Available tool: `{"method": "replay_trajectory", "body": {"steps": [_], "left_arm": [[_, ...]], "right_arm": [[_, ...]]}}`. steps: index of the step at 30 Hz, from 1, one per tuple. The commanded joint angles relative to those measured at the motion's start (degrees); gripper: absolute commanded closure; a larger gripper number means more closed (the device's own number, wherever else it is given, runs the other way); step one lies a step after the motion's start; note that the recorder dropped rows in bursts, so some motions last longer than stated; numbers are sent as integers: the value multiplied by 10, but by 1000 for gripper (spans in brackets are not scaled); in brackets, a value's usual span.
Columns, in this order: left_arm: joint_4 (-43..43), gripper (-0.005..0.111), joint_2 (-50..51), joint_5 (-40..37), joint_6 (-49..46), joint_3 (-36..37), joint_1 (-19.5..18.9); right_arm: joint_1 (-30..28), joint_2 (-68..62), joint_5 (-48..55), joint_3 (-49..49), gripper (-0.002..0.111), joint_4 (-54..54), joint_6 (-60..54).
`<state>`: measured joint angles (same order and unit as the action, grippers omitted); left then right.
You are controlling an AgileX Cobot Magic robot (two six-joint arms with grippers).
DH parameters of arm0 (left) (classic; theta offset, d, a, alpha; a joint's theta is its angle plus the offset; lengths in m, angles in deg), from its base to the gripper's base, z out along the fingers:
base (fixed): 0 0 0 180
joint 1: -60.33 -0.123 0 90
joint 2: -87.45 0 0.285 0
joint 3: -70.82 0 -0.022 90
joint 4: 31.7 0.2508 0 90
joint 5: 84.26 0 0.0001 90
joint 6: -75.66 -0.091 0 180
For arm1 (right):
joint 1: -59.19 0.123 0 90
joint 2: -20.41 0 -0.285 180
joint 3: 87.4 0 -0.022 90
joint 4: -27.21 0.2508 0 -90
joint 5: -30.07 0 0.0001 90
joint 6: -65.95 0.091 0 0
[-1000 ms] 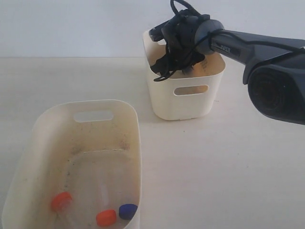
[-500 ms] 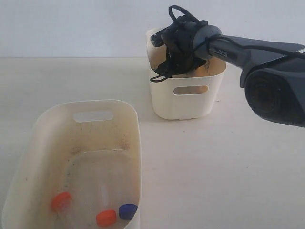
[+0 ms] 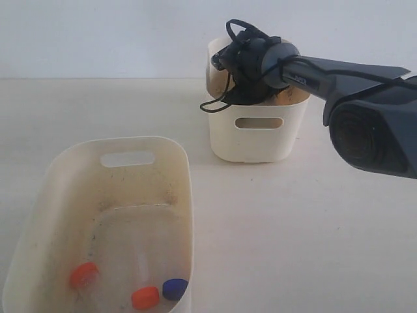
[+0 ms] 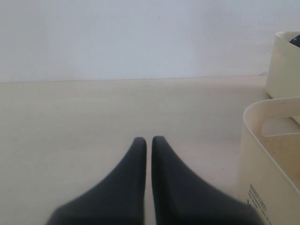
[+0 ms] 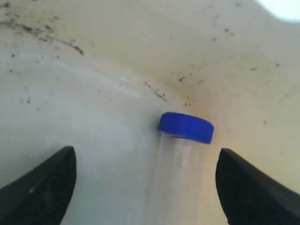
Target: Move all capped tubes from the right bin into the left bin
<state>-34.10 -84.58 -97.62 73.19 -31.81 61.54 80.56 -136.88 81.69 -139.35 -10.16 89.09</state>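
The right pincer (image 5: 146, 152) stands wide open with nothing in its grip, one finger on either side of the last tube (image 5: 180, 164), which lies between them untouched. That tube (clear, with a dark blue cap) rests on the floor of the right bin (image 3: 257, 140), its cap close to the corner where floor meets wall.

Over the last second the right arm has pushed further into the right bin. The bin's rim seems to have shifted slightly, probably nudged by the arm. The fingers have not narrowed in that time. By my reading the reach is nearly over and the squeeze is what remains; with the cap so near the wall, one finger may scrape the plastic as it closes.

Well apart from the right bin, nearer the camera, the left bin (image 3: 52, 189) already holds three tubes (image 3: 144, 297) (two orange caps, one blue), so this looks like the final transfer.

The left pincer (image 4: 148, 140) is pressed together and empty, well above bare table beside the left bin.
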Motion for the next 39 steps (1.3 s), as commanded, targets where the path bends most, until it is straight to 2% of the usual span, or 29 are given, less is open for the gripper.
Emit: {"method": "replay_trajectory", "body": {"steps": [1,8,15,22,30,39], "left_arm": [[1,102,-2,1,5,-2,-1],[1,102,-2,1,5,-2,-1],[1,102,-2,1,5,-2,-1],[1,102,-2,1,5,-2,-1],[1,102,-2,1,5,-2,-1],[1,102,-2,1,5,-2,-1]], "right_arm": [[-3,-38,32,5,31,20,1],[-3,-43,32,5,31,86,10],[-3,-43,183,5,31,85,8],[-3,-41,183,5,31,96,-5],[-3,-41,183,5,31,220,-44],[-3,-41,183,5,32,221,-40]]}}
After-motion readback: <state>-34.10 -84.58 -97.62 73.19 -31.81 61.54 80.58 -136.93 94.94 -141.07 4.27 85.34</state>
